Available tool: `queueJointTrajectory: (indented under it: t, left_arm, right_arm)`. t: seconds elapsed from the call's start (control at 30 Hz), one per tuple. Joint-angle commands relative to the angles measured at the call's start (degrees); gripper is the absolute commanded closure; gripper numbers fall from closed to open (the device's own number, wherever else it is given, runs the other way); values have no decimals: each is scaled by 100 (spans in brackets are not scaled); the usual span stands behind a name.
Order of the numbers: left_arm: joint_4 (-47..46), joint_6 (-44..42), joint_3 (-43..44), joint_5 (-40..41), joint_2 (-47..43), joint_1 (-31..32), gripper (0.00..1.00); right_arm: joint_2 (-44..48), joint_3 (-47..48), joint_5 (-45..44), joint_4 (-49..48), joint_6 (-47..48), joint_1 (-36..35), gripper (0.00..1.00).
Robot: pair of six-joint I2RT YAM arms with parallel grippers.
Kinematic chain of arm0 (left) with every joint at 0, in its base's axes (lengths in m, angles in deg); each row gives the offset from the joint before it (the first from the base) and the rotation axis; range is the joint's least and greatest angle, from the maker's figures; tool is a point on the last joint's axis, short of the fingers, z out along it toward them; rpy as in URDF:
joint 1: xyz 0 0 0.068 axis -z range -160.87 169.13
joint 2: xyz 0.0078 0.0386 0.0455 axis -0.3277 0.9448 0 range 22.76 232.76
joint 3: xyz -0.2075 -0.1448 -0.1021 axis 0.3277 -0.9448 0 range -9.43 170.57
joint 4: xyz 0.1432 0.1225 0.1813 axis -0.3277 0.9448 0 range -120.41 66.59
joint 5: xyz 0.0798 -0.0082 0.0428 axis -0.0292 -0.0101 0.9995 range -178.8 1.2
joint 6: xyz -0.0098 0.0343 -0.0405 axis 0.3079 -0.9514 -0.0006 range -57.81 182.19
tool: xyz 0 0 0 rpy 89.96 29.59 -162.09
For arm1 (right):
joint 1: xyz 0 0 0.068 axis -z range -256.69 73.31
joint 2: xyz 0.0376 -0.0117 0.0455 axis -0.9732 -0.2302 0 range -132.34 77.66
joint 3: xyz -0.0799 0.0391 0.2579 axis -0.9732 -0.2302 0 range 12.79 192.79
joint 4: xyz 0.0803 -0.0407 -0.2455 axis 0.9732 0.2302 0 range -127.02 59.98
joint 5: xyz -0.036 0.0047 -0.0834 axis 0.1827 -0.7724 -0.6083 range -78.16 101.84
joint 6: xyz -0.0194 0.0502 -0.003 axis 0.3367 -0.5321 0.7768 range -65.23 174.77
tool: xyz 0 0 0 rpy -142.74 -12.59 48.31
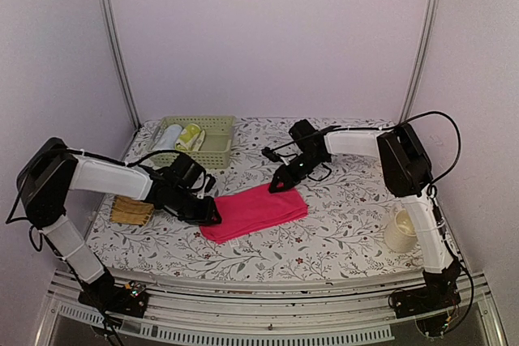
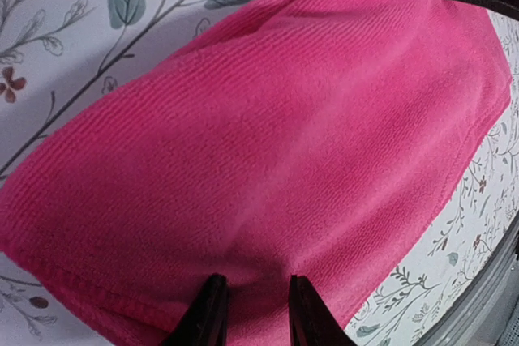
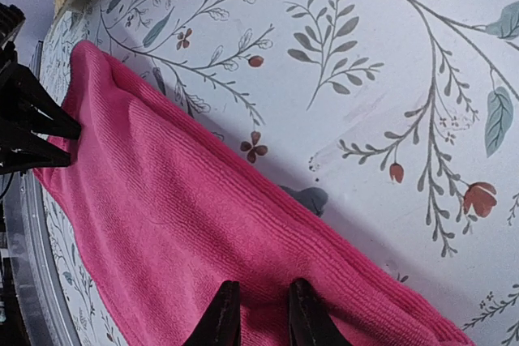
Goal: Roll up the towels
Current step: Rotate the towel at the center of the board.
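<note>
**Work at both ends of the pink towel [image 1: 258, 210]**

The pink towel lies folded flat in the middle of the flowered surface [image 1: 349, 224]. The left tool [image 1: 212, 216] is at its left end, with fabric lying between the part-open fingers. The right tool [image 1: 280, 185] straddles the far right edge with cloth between its close-set fingers. Whether it grips, I cannot tell.

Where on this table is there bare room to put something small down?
Bare tabletop lies between the pink towel and the mug, and along the near edge in front of the towel. The left side is crowded: straw mat, green basket and the left arm.
</note>
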Motion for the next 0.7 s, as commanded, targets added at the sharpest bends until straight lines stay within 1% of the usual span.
queueJointTrajectory:
  t: [0.0, 0.1, 0.23, 0.37, 0.53, 0.6, 0.67]
  left_arm:
    - [669, 5, -265, 441, -106, -32, 71]
    - [711, -22, -221, 403, -37, -98, 71]
    - [726, -139, 59, 400, 197, -111, 71]
    - [857, -414, 655, 533, 649, -119, 70]
    - [1164, -795, 1586, 937, 1128, -120, 69]
    - [1442, -911, 1979, 1158, 1169, -114, 68]
    - [1539, -1008, 2140, 1336, 965, -102, 67]
  right_arm:
    - [-417, 221, -597, 167, -123, 143, 76]
    - [-447, 107, -737, 212, -239, 258, 76]
    - [-147, -453, -802, 216, -221, 389, 76]
    - [459, -1313, -893, 188, -35, 411, 77]
    - [1261, -2599, -695, 78, 275, 386, 77]
    - [1531, -3017, -689, 80, 446, 256, 77]
    - [1722, -3298, -389, 224, 642, -19, 76]
